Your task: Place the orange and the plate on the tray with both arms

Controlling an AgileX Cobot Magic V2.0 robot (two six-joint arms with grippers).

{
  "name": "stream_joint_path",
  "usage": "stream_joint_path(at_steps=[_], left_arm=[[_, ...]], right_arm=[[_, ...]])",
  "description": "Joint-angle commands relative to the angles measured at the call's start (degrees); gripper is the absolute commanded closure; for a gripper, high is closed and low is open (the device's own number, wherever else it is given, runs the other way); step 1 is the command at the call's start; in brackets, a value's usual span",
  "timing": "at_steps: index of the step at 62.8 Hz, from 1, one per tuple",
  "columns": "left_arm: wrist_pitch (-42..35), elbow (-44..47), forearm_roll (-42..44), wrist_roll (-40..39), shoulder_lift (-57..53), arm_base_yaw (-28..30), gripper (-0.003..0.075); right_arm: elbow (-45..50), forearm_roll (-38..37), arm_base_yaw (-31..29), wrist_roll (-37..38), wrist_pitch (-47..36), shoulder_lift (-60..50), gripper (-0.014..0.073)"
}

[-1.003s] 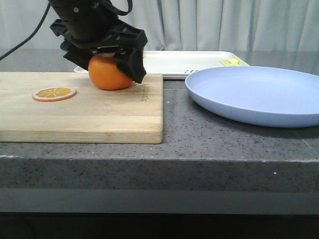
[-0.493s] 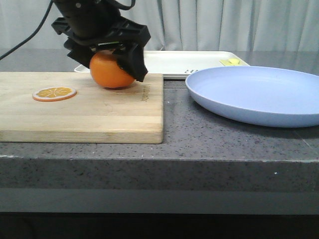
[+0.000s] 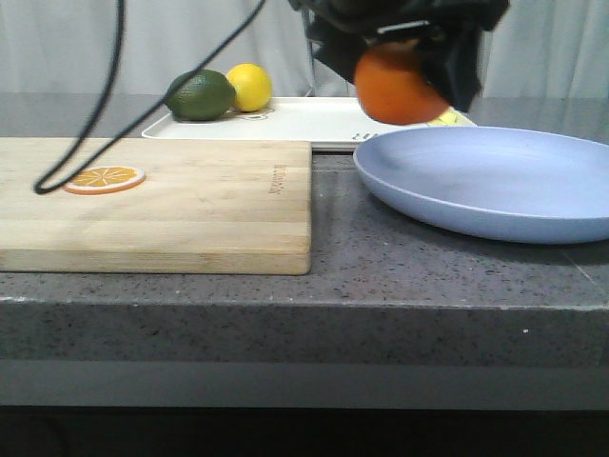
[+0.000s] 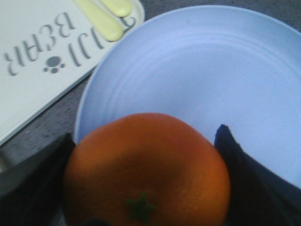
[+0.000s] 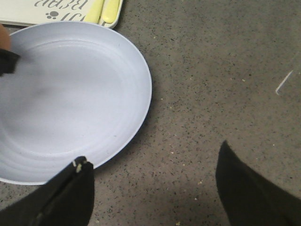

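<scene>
The left gripper holds the orange clamped in the air above the plate's far-left rim. It should lower the fruit gently before releasing, to stop rolling. The right gripper hovers wide over bare counter.

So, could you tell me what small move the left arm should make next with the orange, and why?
Probably lower it onto the plate. The left tool is shut on the orange and holds it in the air over the plate's far-left rim, with the tray just behind. The plate is bare, so a short shift toward its middle and a gentle descent looks sensible. The right tool is open beside the plate.
</scene>
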Motion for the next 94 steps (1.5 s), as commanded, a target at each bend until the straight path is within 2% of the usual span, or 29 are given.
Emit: stream_joint_path(at_steps=[1, 17, 21, 28, 32, 48, 55, 70, 84, 94], left_arm=[[-1.2, -6.0, 0.3, 0.0, 0.7, -1.9, 0.033], [-0.6, -13.3, 0.1, 0.0, 8.4, -3.6, 0.0318], [-0.4, -14.2, -0.1, 0.0, 9.2, -3.6, 0.0265], [-0.8, -14.4, -0.7, 0.0, 9.3, -3.7, 0.012], [-0.4, -14.8, -0.7, 0.0, 9.3, -3.7, 0.0085], [0.7, -14.8, -1.5, -3.9, 6.5, -3.7, 0.0085], [4.0, -14.8, -1.4, -4.6, 2.9, -3.6, 0.0085], [10.0, -13.6, 4.2, -4.6, -6.1, -3.4, 0.0102], [7.9, -4.2, 4.2, -5.0, -16.2, -1.1, 0.0102], [3.6, 6.5, 4.0, -6.1, -24.8, 2.5, 0.0102]], right_arm=[[-1.7, -0.7, -0.1, -0.7, -3.5, 0.1, 0.0042], [-1.7, -0.7, -0.1, -0.7, -3.5, 0.1, 0.0042], [-1.7, -0.7, -0.1, -0.7, -3.5, 0.1, 0.0042], [-1.7, -0.7, -0.1, -0.7, -3.4, 0.1, 0.0042], [-1.7, -0.7, -0.1, -0.7, -3.4, 0.1, 0.0042], [-1.7, -0.7, -0.1, -0.7, -3.5, 0.1, 0.0042], [-1.7, -0.7, -0.1, -0.7, -3.5, 0.1, 0.0042], [-1.7, -0.7, -0.1, -0.7, -3.5, 0.1, 0.0042], [-1.7, -0.7, -0.1, -0.7, -3.4, 0.1, 0.0042], [-1.7, -0.7, -0.1, -0.7, -3.4, 0.1, 0.0042]])
